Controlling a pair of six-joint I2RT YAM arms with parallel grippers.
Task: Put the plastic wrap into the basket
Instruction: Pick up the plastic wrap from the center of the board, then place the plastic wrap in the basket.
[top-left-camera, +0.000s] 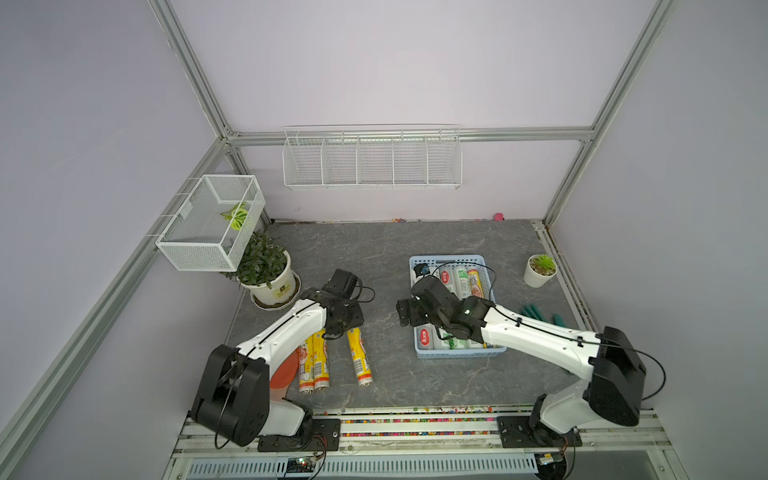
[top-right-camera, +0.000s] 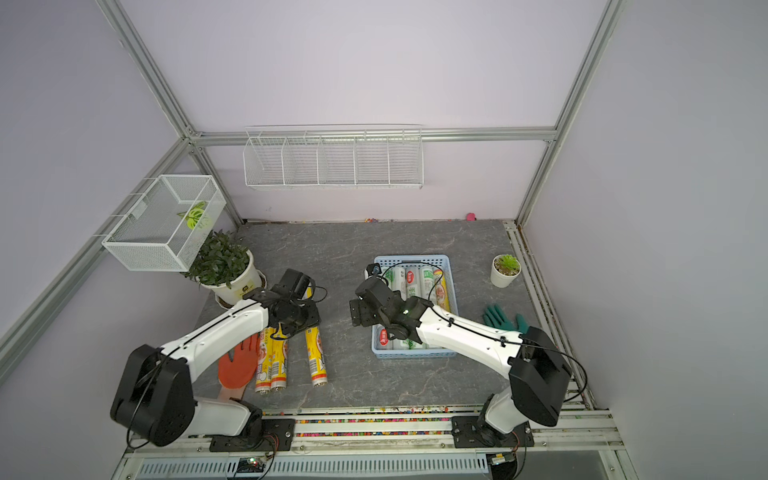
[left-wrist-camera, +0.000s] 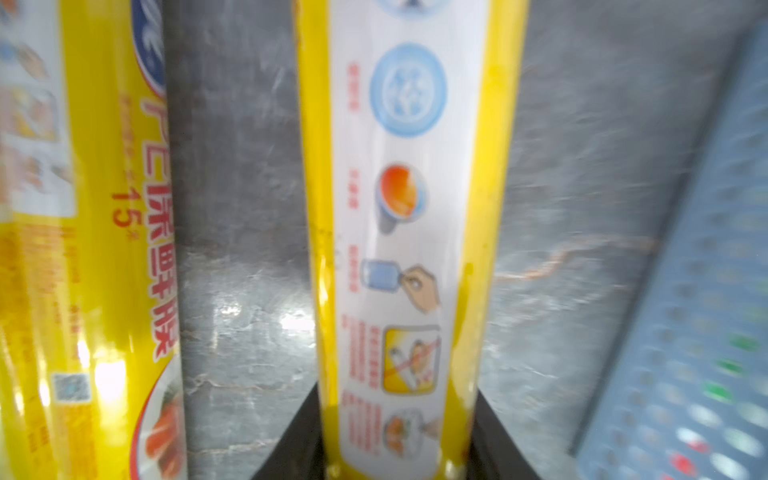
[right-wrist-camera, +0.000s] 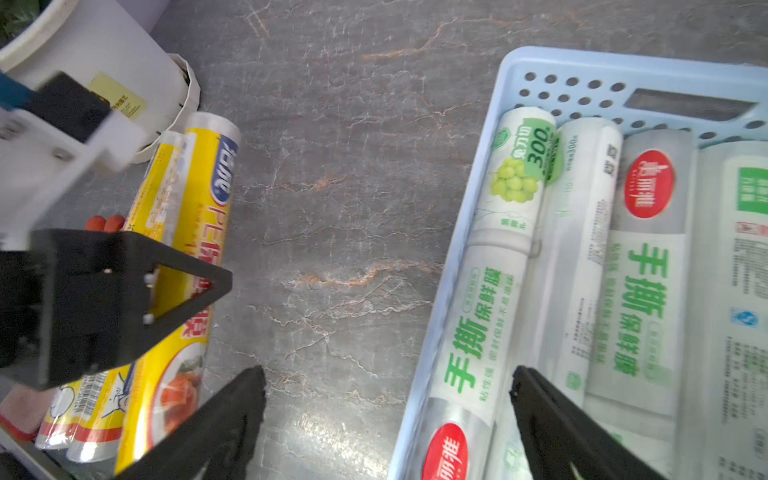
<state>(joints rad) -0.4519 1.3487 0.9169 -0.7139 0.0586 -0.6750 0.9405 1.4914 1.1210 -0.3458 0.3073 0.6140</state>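
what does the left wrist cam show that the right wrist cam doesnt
Only the left wrist view: the strip of usage pictures on the long yellow plastic wrap roll that the left gripper is shut on. Only the right wrist view: whitish green-printed rolls lying inside the light blue perforated plastic basket, a white plant pot, and the open right gripper. Both: that clamped roll, a neighbouring yellow roll, the basket's wall and the grey marbled tabletop.

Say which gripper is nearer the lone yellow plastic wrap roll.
Left. The left gripper is shut on the yellow plastic wrap roll; the right gripper hangs open over the edge of the light blue plastic basket.
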